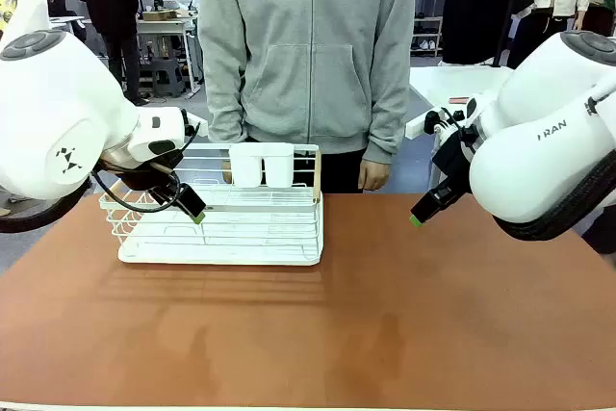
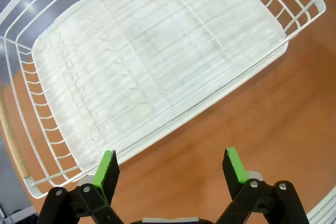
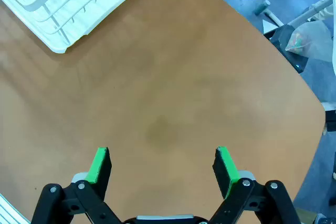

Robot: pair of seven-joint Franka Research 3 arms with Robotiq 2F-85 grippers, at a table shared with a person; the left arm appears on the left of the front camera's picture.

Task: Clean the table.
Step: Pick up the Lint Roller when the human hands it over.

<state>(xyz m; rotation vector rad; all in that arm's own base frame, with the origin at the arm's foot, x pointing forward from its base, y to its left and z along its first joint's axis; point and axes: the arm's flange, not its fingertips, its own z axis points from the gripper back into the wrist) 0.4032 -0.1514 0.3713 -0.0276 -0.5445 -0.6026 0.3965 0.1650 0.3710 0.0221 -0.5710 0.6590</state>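
Left tool (image 2: pixel 169 165) and right tool (image 3: pixel 163 162) both gape wide, empty. Centre your left on the near rim of the rack (image 2: pixel 157 66), then clear it off the counter (image 3: pixel 168 103).

The table (image 1: pixel 414 305) has a flat, reddish-brown top with a thin pale edge along the near side. A white wire dish rack (image 1: pixel 221 228) stands on it toward the far left, sitting on a white tray (image 1: pixel 221 255), with a pale wooden handle (image 1: pixel 317 175) at its end. Faint darker smudges (image 3: pixel 160 129) mark the bare top.
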